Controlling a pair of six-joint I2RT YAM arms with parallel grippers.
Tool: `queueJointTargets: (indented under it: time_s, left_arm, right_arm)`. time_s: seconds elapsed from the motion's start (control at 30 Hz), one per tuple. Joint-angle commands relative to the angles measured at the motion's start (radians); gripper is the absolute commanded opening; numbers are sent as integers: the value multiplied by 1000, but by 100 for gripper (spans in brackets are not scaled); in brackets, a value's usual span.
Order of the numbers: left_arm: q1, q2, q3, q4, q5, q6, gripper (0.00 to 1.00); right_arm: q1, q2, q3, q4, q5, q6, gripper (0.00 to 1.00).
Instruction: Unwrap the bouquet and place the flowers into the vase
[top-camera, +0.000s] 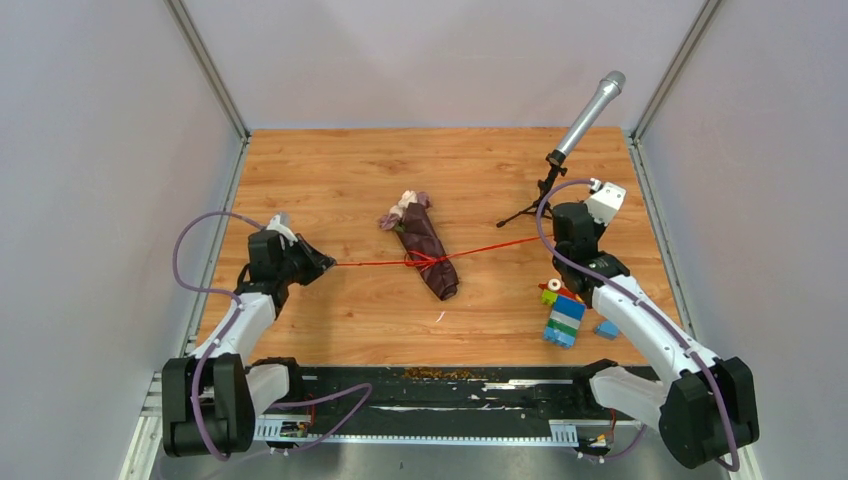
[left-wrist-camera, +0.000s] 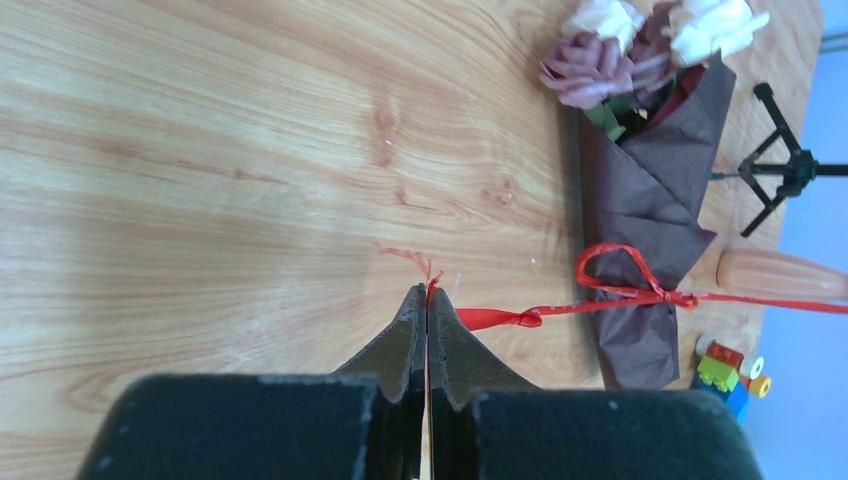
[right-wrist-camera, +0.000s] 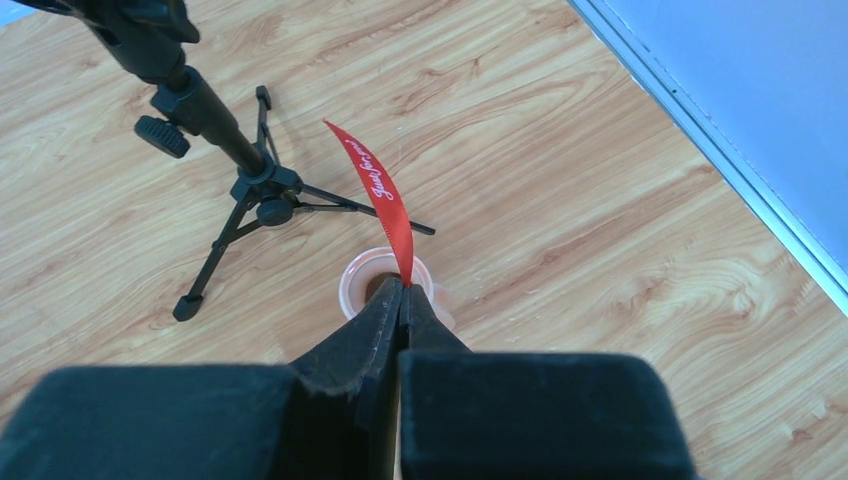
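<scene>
- One bouquet (top-camera: 428, 248), still wrapped, lies mid-surface (top-camera: 330, 180), one ribbon (top-camera: 375, 263) knotted round it
- Two ribbon ends, one clenched in the left fingers (left-wrist-camera: 418, 318), one in the right fingers (right-wrist-camera: 390, 305)
- One vase (right-wrist-camera: 348, 285) stands beneath the right fingers

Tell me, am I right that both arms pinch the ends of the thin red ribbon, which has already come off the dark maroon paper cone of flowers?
Not quite: the thin red ribbon is still knotted around the dark maroon paper bouquet, as the left wrist view shows. The left gripper and right gripper do each pinch one end.
</scene>
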Motion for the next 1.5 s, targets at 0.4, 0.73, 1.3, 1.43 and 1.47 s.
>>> queueJointTargets:
  time_s: [0.4, 0.73, 1.3, 1.43, 1.47]
  left_arm:
    - [114, -8, 4, 3, 68, 37, 0]
    - [163, -6, 4, 3, 99, 39, 0]
    - [199, -7, 0, -25, 120, 53, 0]
    - [204, -5, -3, -25, 125, 54, 0]
    - [205, -5, -3, -25, 127, 55, 0]
  right_arm:
    - [-85, -35, 24, 12, -19, -68, 0]
    - [-98, -46, 22, 53, -15, -156, 0]
    - [-126, -79, 44, 58, 62, -241, 0]
    - [-153, -87, 51, 58, 65, -257, 0]
    - [-159, -90, 52, 58, 63, -262, 0]
